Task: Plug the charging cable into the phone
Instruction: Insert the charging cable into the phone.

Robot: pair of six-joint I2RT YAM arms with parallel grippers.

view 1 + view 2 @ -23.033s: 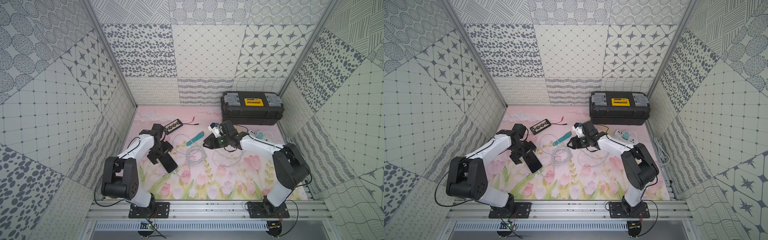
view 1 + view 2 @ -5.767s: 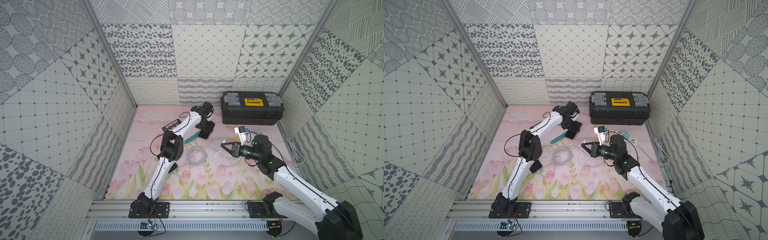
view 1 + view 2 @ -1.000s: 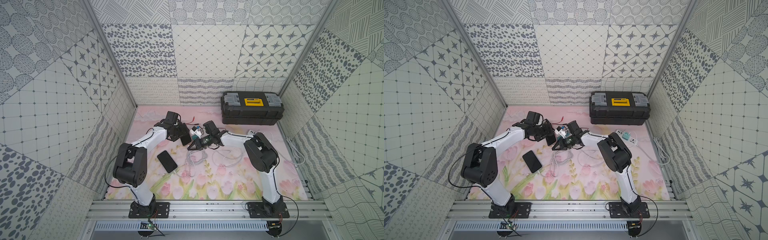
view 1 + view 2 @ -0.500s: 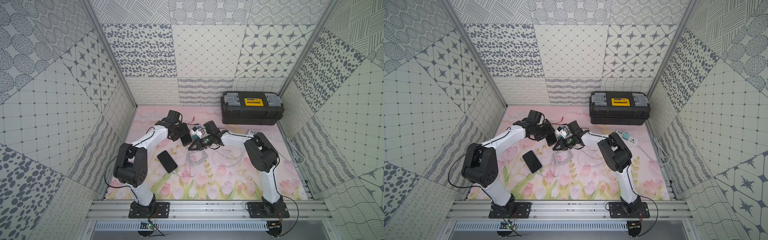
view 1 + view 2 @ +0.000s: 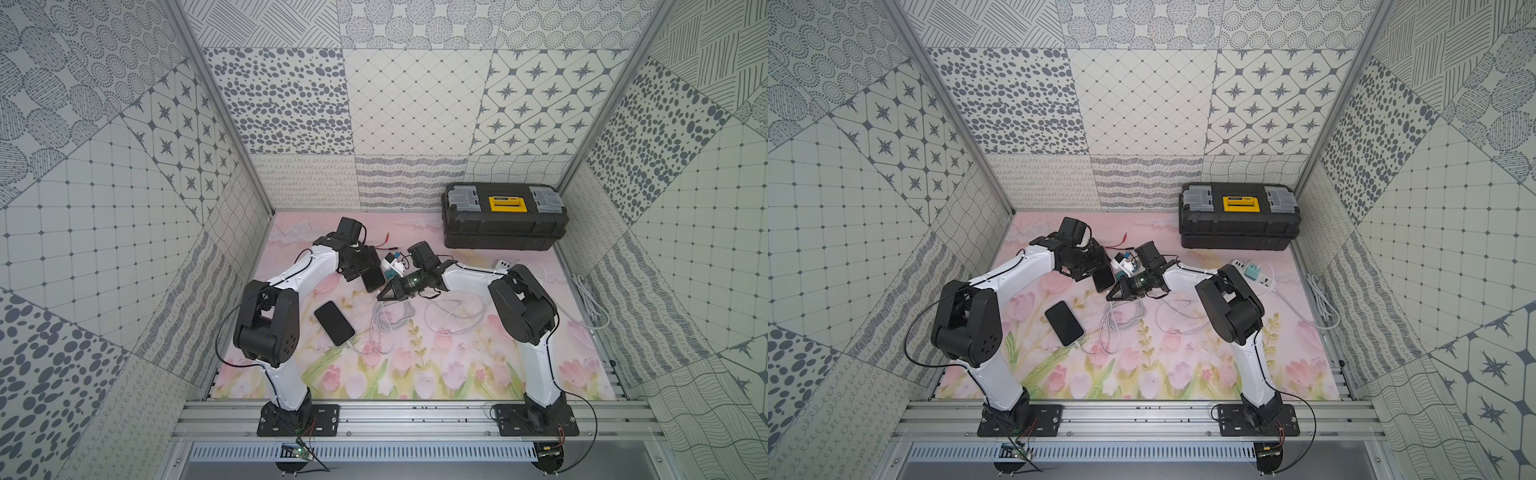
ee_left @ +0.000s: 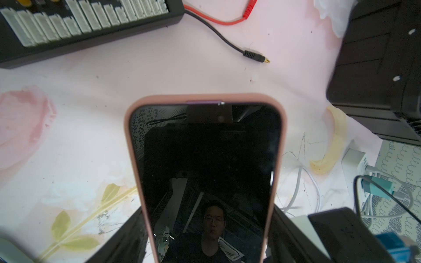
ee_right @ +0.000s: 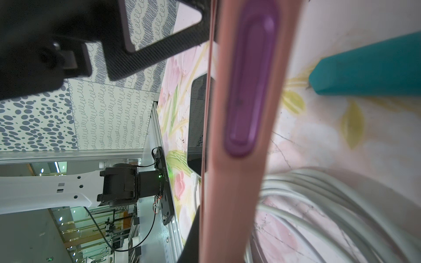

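The left pincer (image 5: 370,272) grips the pink phone (image 6: 205,170) by its sides, over the middle of the mat (image 5: 457,374). The right pincer (image 5: 381,297) is closed tight, just beside the phone. White cable (image 5: 390,320) lies below, a toolbox (image 5: 503,222) far right.

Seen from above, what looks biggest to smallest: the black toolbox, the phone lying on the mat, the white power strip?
1. black toolbox
2. phone lying on the mat
3. white power strip, partly hidden by an arm, so less sure
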